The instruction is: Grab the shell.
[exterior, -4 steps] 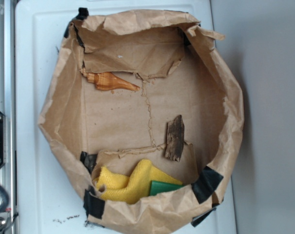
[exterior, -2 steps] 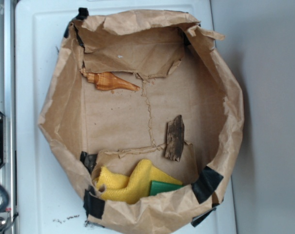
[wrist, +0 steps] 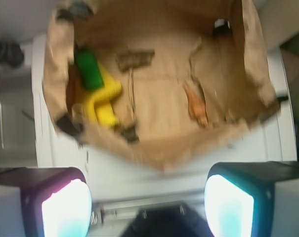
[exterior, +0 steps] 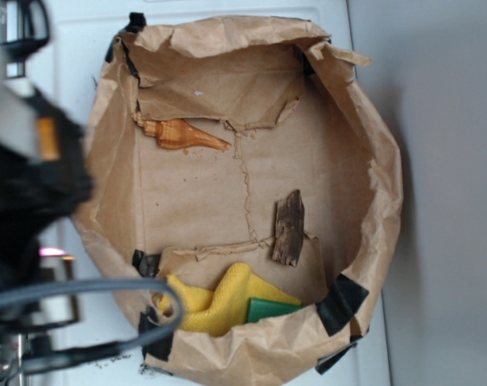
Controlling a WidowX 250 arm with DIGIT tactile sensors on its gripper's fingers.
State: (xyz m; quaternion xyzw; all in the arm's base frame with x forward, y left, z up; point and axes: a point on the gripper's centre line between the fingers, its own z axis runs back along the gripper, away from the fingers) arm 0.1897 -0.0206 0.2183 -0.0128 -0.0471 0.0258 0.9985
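Note:
The shell (exterior: 181, 134) is orange-brown and tapers to a point. It lies on the floor of a brown paper bag (exterior: 372, 129) folded open like a tray, near its back left corner. In the wrist view the shell (wrist: 195, 103) shows blurred, right of centre and far ahead of my gripper (wrist: 147, 197). The two fingers (wrist: 65, 207) stand wide apart with nothing between them, over the white surface outside the bag's rim. In the exterior view my arm (exterior: 26, 177) is a dark blur at the left edge, outside the bag.
A flat dark piece of bark (exterior: 289, 227) lies right of the bag's middle. A yellow cloth (exterior: 215, 304) and a green block (exterior: 267, 309) sit at the front wall. Black tape (exterior: 340, 304) holds the corners. The bag rests on a white board (exterior: 58, 48).
My arm has swung into the exterior view from the left, blurred with motion; earlier it was almost out of frame. The shell, bark and cloth have not moved.

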